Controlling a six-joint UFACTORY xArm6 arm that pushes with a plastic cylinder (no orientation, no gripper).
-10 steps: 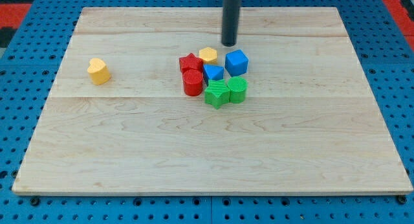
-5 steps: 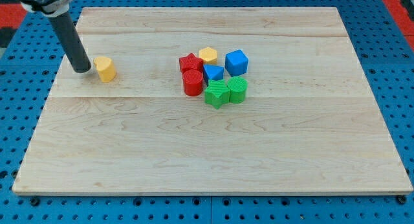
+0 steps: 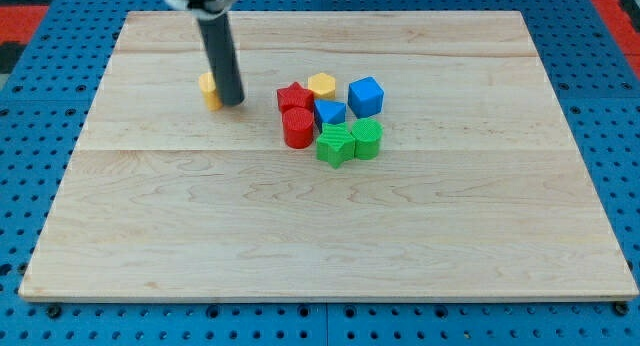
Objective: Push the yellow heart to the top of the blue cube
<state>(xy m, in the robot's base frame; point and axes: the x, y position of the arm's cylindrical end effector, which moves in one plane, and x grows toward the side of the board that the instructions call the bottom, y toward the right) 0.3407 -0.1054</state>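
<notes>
Tip (image 3: 233, 102) of rod down on wooden board (image 3: 300, 246), no jaws so nothing grasped, just pressing beside yellow heart (image 3: 208, 88); rod hides heart's right part, tip on its right side, touching or nearly so; heart sits well left of cluster; blue cube (image 3: 366, 94) at cluster's upper right, near yellow block (image 3: 321, 84) and red star (image 3: 294, 95); task barely started by my judgement; heart not yet above cube; long push rightward along the view's top left.

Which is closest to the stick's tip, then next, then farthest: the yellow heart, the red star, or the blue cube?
From my tip:
1. Yellow heart, right beside it on the view's left, partly hidden by the rod.
2. Red star, to the view's right.
3. Blue cube, farther right, across the cluster.
</notes>
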